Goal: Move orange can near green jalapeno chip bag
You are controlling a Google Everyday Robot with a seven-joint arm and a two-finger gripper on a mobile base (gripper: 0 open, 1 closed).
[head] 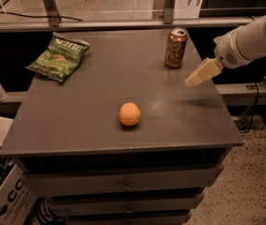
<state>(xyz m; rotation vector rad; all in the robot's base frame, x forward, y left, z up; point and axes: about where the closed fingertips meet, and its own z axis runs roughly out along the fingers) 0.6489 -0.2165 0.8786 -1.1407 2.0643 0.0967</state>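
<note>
While the can [175, 48] stands upright at the far right of the table [95, 86], well apart from the bag [58, 57] lying flat at the far left, the gripper [203, 73] is held just right of the can without touching it. Nothing is seen in its grasp, and whether it is spread or closed cannot be made out. The reach is judged to be the step in hand: the can should be approached level, taken squarely around its middle so that it is not tipped, and carried leftward behind the ball [129, 114].
</note>
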